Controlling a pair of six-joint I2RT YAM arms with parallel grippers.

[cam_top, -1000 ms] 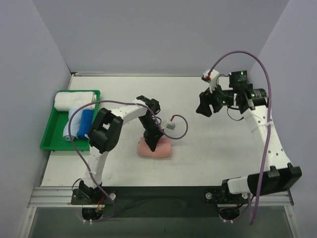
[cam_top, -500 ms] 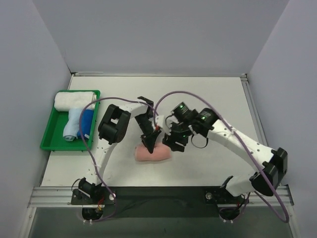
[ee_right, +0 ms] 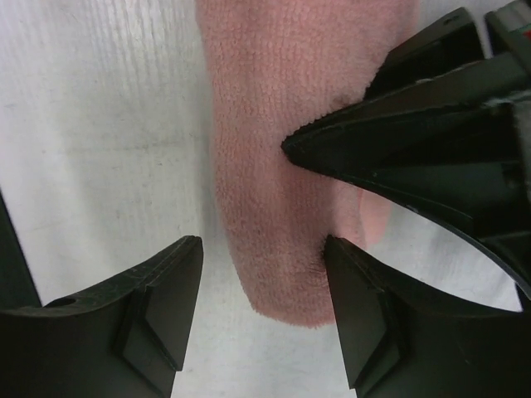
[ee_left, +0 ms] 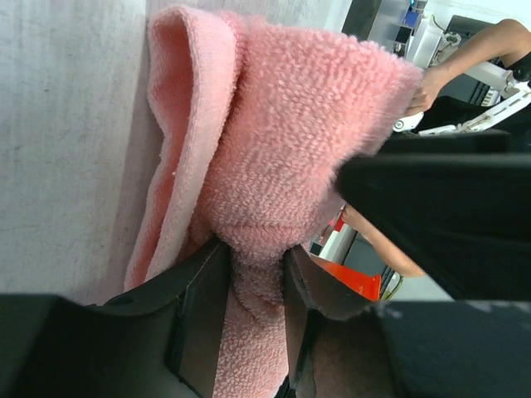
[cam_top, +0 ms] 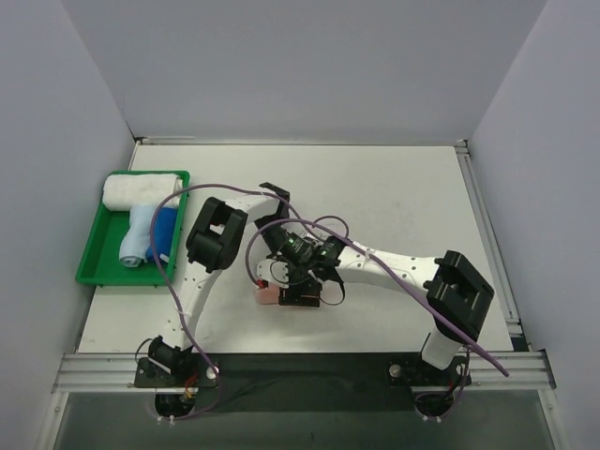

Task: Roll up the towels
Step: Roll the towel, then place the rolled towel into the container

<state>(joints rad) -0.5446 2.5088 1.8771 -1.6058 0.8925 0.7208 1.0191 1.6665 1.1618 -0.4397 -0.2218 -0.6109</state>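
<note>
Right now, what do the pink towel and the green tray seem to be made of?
The pink towel looks like soft terry cloth, matte; fuzzy looped pile shows close up in the left wrist view. The green tray is likely moulded plastic, smooth: even bright colour, thin raised rim, though painted metal cannot be excluded.

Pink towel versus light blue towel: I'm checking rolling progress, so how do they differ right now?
Place: the pink towel lies on the table mid-scene, while the light blue towel lies in the green tray at the left.
Contact: the left hand pinches the pink towel and the open right hand straddles its end. Neither hand touches the light blue towel.
Both are soft cloth, and neither is spread flat.
</note>
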